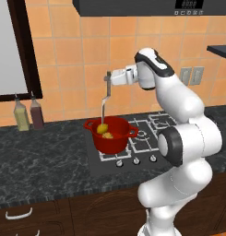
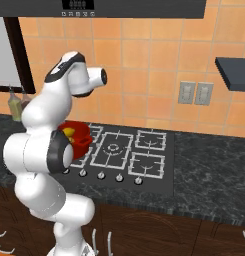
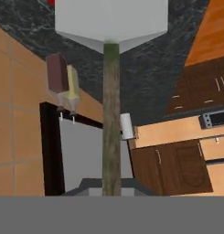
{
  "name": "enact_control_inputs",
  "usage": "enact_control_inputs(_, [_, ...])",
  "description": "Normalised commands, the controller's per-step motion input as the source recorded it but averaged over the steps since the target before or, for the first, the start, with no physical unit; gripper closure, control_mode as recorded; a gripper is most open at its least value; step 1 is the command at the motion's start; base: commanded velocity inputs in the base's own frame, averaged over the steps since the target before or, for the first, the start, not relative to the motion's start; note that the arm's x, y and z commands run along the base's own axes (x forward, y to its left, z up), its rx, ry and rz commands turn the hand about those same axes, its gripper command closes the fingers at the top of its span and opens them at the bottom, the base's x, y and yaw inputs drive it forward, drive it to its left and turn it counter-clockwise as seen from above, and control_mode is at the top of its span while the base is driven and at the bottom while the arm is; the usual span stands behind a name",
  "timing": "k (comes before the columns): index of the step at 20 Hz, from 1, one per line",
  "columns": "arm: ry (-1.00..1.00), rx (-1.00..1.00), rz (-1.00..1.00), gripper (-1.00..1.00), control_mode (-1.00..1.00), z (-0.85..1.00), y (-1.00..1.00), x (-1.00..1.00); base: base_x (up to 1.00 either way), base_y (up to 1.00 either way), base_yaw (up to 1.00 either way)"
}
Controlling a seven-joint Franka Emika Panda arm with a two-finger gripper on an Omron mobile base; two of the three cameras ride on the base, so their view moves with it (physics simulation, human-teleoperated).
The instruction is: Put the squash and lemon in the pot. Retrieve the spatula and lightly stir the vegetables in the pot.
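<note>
The red pot stands on the front left burner of the cooktop, with the bright yellow lemon and the duller squash lying inside it. My gripper hovers above the pot, pointing left and shut on the spatula. The spatula hangs straight down with its lower end dipping into the pot beside the lemon. In the hand view its pale blade is at the top and its thin handle runs toward my fingers. In the right base view my arm covers the left part of the pot.
Two bottles stand on the dark counter against the tiled wall left of the pot. The cooktop has free burners to the right. A range hood hangs above. Wall outlets sit to the right.
</note>
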Motion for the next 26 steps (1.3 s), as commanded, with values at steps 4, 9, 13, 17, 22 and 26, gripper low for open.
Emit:
enact_control_inputs(4, [0.0, 0.0, -0.09, 1.0, -1.0, -0.39, -0.05, 0.19, 0.0, 0.0, 0.0])
enact_control_inputs(9, [0.0, 0.0, -0.09, 1.0, -1.0, -0.35, -0.06, 0.12, 0.0, 0.0, 0.0])
enact_control_inputs(13, [0.0, 0.0, -0.09, 1.0, -1.0, -0.24, -0.05, 0.0, 0.0, 0.0, 0.0])
enact_control_inputs(17, [0.06, 0.0, -0.1, 1.0, -1.0, -0.35, -0.04, 0.0, 0.0, 0.0, 0.0])
enact_control_inputs(22, [0.05, 0.0, -0.1, 1.0, -1.0, -0.34, -0.13, 0.0, 0.0, 0.0, 0.0])
enact_control_inputs(26, [0.03, 0.0, -0.1, 1.0, -1.0, -0.31, -0.16, 0.0, 0.0, 0.0, 0.0])
